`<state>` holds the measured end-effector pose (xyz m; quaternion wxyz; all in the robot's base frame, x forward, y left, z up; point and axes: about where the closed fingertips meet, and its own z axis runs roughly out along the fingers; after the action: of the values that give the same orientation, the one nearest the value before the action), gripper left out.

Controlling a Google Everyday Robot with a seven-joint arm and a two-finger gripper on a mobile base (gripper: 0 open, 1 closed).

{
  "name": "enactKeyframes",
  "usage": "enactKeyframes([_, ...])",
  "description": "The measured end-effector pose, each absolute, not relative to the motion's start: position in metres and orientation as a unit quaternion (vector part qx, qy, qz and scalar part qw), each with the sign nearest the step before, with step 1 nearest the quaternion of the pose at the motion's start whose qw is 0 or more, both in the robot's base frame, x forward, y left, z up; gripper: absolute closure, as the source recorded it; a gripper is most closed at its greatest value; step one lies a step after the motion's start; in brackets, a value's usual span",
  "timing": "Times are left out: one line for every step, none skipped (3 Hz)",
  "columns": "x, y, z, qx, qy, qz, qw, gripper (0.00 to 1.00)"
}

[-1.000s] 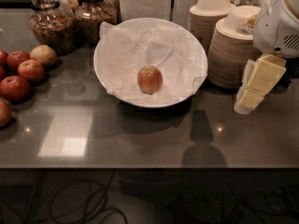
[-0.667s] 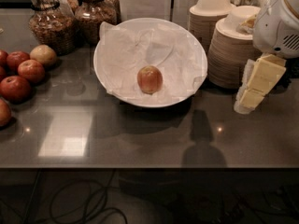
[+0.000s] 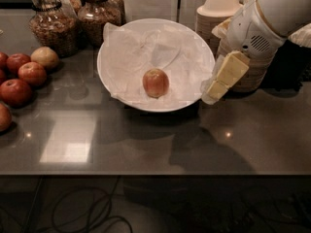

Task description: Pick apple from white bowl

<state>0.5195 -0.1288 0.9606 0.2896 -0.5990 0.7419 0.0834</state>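
The apple (image 3: 155, 82), small, reddish-orange with yellowish patches, sits upright in the middle of the white bowl (image 3: 127, 42), a wide shallow bowl lined with crumpled white paper on the dark table. My gripper (image 3: 215, 90), with yellowish tips on a white arm, hangs at the bowl's right rim, to the right of the apple and apart from it. It holds nothing that I can see.
Several darker red apples (image 3: 19, 76) and a pale tan fruit (image 3: 44, 57) lie at the left. Two glass jars (image 3: 51, 25) stand at the back left. Stacked beige bowls (image 3: 221, 6) stand behind my arm at the right. The table's front edge (image 3: 146, 173) is near.
My gripper has moved left, from beside the stacked bowls to the white bowl's right rim. The apple has not moved.
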Motion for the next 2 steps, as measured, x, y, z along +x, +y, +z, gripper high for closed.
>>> enactKeyframes([0.543, -0.099, 0.959, -0.597, 0.720, 0.130, 0.328, 0.00])
enactKeyframes([0.565, -0.079, 0.951, -0.604, 0.703, 0.144, 0.347, 0.18])
